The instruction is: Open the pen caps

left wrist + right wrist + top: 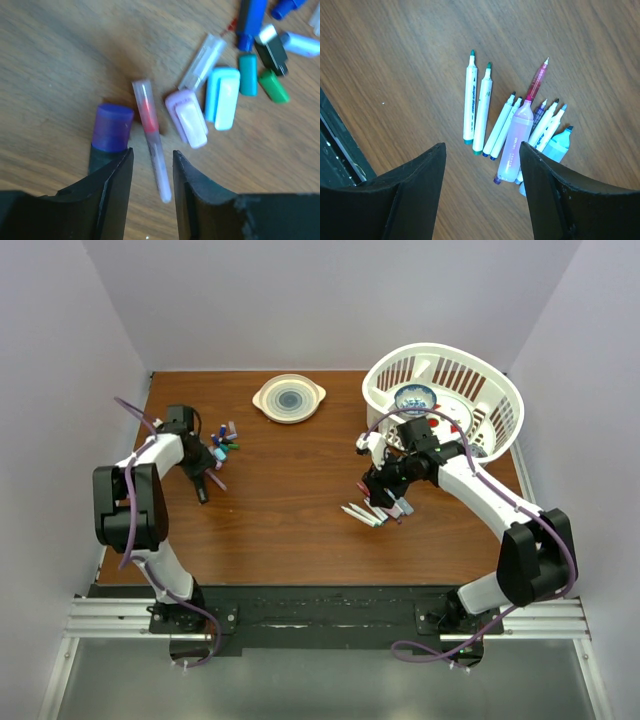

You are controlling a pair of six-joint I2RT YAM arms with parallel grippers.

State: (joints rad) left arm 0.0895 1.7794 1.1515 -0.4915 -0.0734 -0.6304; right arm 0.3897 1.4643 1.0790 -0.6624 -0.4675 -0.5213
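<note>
A heap of loose pen caps (223, 441) lies at the table's far left. The left wrist view shows lilac (187, 117), light blue (222, 97), teal (247, 74), green (273, 86) and black (272, 50) caps. A slim capped pen with red inside (151, 145) its clear cap lies on the wood, its near end between my left gripper's (152, 152) parted fingers, touching neither. A purple cap (112, 127) sits on a black barrel beside the left finger. My right gripper (482, 155) hangs open above several uncapped pens (512, 130), with nothing between its fingers.
A white slatted basket (500, 390) holding a patterned bowl (414, 397) stands at the back right, close behind the right arm. A cream plate (289, 398) with a blue-ringed centre sits at the back middle. White walls close in the table.
</note>
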